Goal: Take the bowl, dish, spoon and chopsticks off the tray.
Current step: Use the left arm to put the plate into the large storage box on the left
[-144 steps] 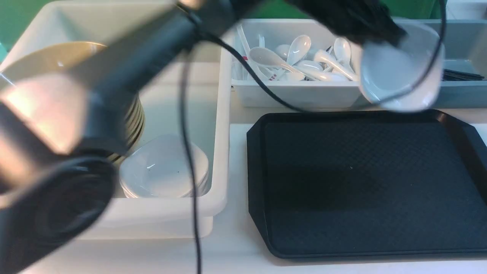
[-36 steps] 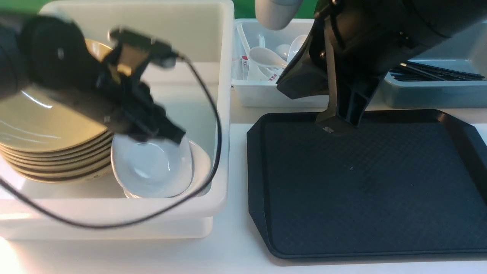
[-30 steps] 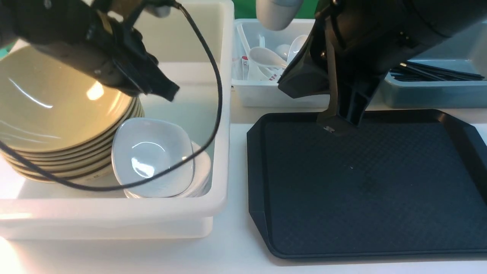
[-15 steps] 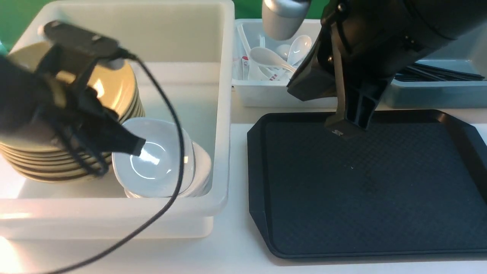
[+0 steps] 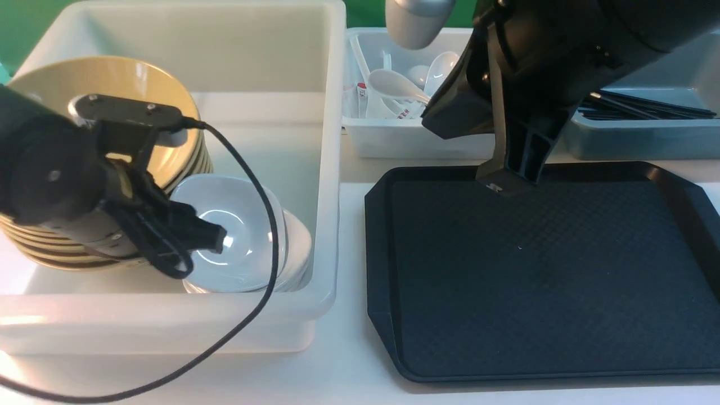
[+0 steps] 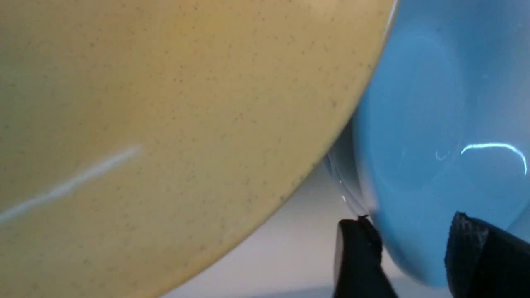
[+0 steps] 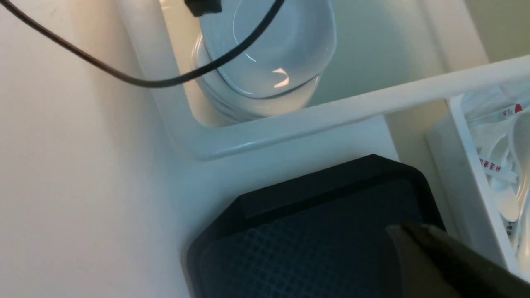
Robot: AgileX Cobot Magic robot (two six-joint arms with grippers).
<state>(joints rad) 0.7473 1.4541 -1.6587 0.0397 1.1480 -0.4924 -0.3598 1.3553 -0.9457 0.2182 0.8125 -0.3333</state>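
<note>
Dish (image 5: pixel 247 233) mouth-up atop white stack (image 5: pixel 299 256)

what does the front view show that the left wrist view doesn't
Only the front view: the bare tray, the spoon bin, the chopstick bin, and the right end effector at the tray's far edge. Only the left wrist view: the fingers of the left end effector close up, set either side of the dish's rim. Both: the top bowl of the stack and the dish beside it.
</note>
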